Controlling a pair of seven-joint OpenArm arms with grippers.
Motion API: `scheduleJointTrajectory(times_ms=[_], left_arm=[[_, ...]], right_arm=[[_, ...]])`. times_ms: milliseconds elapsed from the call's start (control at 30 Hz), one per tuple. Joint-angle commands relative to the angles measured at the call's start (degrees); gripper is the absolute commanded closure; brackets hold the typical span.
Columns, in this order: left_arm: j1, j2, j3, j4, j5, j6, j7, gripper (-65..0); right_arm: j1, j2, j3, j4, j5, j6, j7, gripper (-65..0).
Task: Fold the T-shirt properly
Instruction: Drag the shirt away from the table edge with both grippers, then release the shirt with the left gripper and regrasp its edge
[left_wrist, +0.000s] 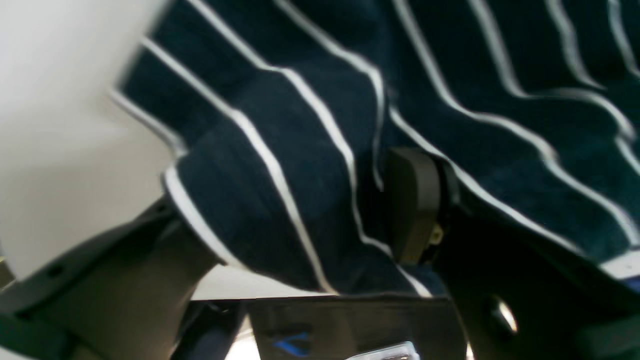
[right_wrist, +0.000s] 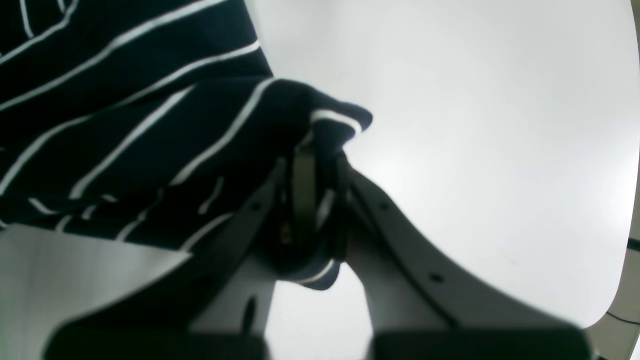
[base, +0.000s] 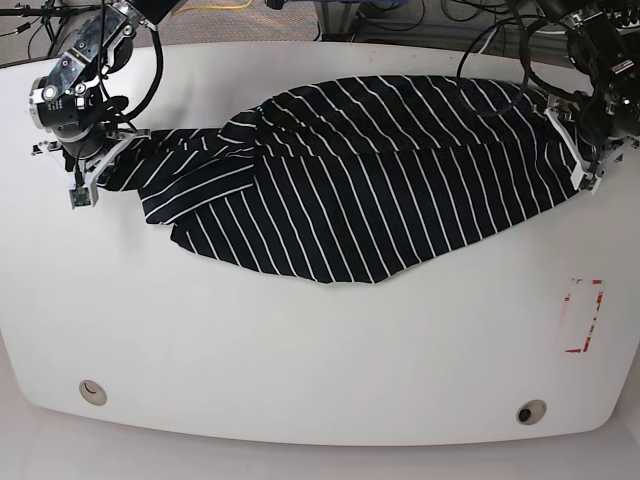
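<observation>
Base view: white, smooth counter (base: 300, 380) with rounded edge and a red outlined rectangle (base: 583, 316) near its right side. Farther back, the T-shirt (base: 350, 170), soft dark fabric with thin white stripes, lies rumpled across the counter between both arms. Right hand (right_wrist: 320, 170), dark straight fingers pressed together, pinches a bunched shirt edge. Left hand (left_wrist: 300, 210), dark fingers spread apart, has striped cloth draped between them.
</observation>
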Motion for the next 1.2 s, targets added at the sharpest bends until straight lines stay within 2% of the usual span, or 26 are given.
scheduleJointTrajectory(times_ms=[0, 200, 300, 500, 667, 833, 1000, 1167], left_arm=[[-0.19, -1.13, -3.18, 1.40, -1.59, -0.06, 1.03, -38.5], [-0.19, -1.66, -9.68, 1.40, -7.48, -0.06, 3.36, -38.5], [-0.19, -3.51, -13.90, 1.32, -10.82, -0.06, 3.36, -38.5], [-0.63, -5.97, -19.53, -0.44, -12.22, -0.06, 3.36, -38.5], [-2.83, -8.34, -20.76, -4.05, -11.96, -0.06, 3.36, -38.5], [-4.59, -8.96, -22.96, -11.17, -11.87, -0.06, 2.61, -38.5], [-5.29, -10.54, -21.64, -18.02, -12.05, -0.06, 0.06, -38.5], [-7.31, -10.54, -19.97, -23.30, -11.87, -0.06, -2.05, -38.5]], right_arm=[[0.46, 0.71, 0.16, 1.00, 0.20, -0.36, 1.02, 0.0], [0.19, 0.71, 0.16, 1.00, 0.20, -0.36, 1.02, 0.0], [0.11, 0.71, 0.24, 1.00, 0.20, -0.36, 1.02, 0.0], [0.11, 0.71, 0.24, 1.00, 0.20, -0.36, 1.02, 0.0], [0.19, 0.71, 0.24, 1.00, 0.20, -0.36, 1.02, 0.0], [0.37, 0.71, 0.24, 1.00, 0.20, -0.36, 1.02, 0.0], [0.37, 0.71, 0.24, 1.00, 0.20, -0.36, 1.02, 0.0], [0.37, 0.71, 0.24, 1.00, 0.20, -0.36, 1.02, 0.0]])
